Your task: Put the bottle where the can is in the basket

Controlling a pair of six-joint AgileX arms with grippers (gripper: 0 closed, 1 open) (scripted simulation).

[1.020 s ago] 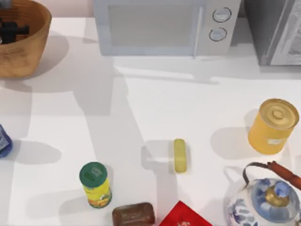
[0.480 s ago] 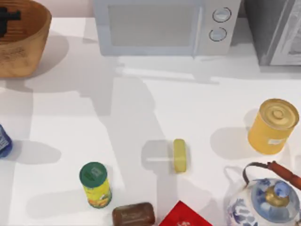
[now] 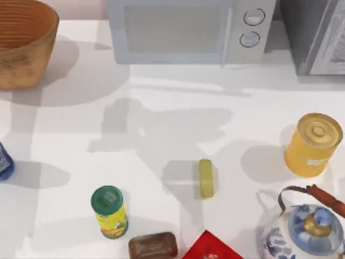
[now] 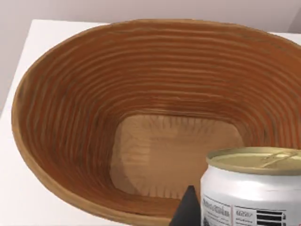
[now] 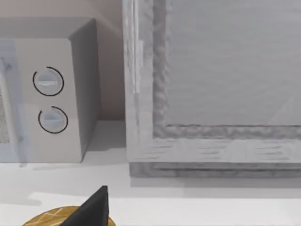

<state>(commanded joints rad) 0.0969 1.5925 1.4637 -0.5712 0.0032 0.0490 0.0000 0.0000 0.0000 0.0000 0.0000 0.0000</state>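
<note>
The tan wicker basket [image 3: 24,62] stands at the table's far left corner, and the stretch of its ribbed inside in the top view holds nothing. In the left wrist view the white can [image 4: 254,193] with its dull gold top hangs close to the camera above the basket's [image 4: 70,108] bare floor. One dark fingertip [image 4: 188,209] of my left gripper rests against the can's side. The blue bottle [image 3: 4,162] stands at the table's left edge, partly cut off. A dark fingertip [image 5: 94,207] of my right gripper shows in front of a yellow thing in the right wrist view [image 5: 56,215].
A microwave [image 3: 186,29] and a grey appliance [image 3: 318,35] line the back. The yellow tin [image 3: 312,144] and a teapot [image 3: 304,232] stand at the right. A green-lidded yellow container [image 3: 109,211], a yellow bar [image 3: 205,178], a brown block [image 3: 153,245] and a red packet [image 3: 210,249] sit near the front.
The dark left gripper seen inside the basket in the top view has moved off past that view's far edge. Arm shadows on the table have shifted.
</note>
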